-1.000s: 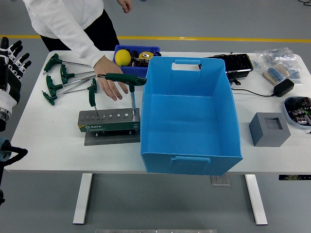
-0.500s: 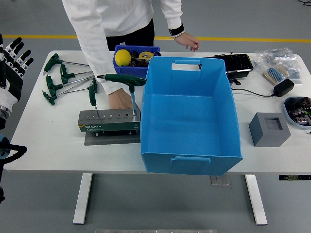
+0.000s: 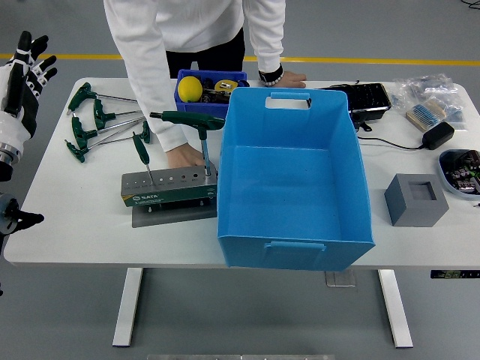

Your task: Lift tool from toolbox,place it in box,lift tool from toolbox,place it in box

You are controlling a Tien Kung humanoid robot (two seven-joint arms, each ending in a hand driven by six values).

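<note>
Hovering left robot hand (image 3: pixel 26 67), fingers spread, empty

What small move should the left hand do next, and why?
Probably reach in toward the upright T-handle tools. The left hand is raised, open and empty, while a person's hand rests behind the tool holder, beside the large T-handle wrench.

Two green T-handle tools (image 3: pixel 196 131) upright in toolbox (image 3: pixel 169 187); blue box (image 3: pixel 294 176) empty.
</note>
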